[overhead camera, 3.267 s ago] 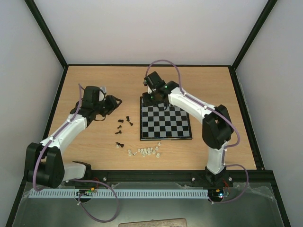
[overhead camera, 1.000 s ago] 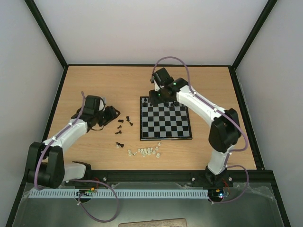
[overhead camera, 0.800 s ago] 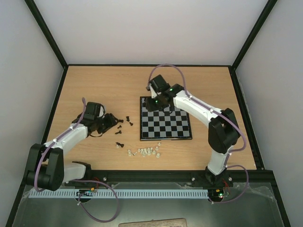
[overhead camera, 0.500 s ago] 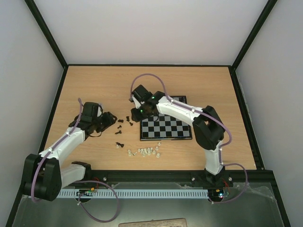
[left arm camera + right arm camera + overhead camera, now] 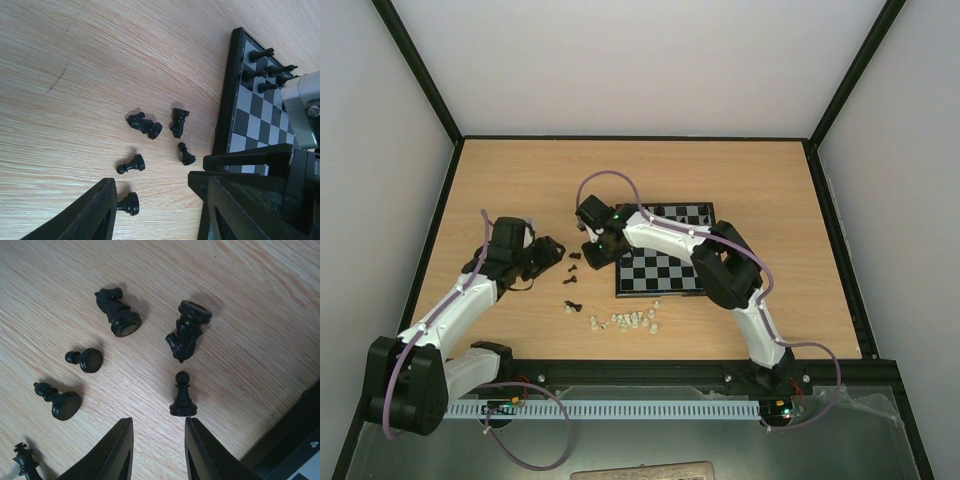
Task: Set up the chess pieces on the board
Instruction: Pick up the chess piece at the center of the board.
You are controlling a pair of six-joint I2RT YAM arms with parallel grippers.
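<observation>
Handful of loose black chess pieces (image 5: 118, 315) lie on the wood just left of the board (image 5: 665, 272), none upright. The right gripper (image 5: 157, 427) is right by a pawn, fingers apart and empty. The left gripper (image 5: 150, 180) is further left, spread wide, holding nothing. The board's edge reads "4".

You have small black plastic chess pieces (image 5: 182, 395) on a pale, streaky wood-grain surface (image 5: 260, 300). Your small square board (image 5: 665, 275) is checkered black and pale grey with a black rim. The tiny translucent chessmen (image 5: 625, 321) at lower centre look whitish. Your left arm (image 5: 460, 292) and right arm (image 5: 665, 233) are white with black joints, and their cables (image 5: 605, 174) are purple.
</observation>
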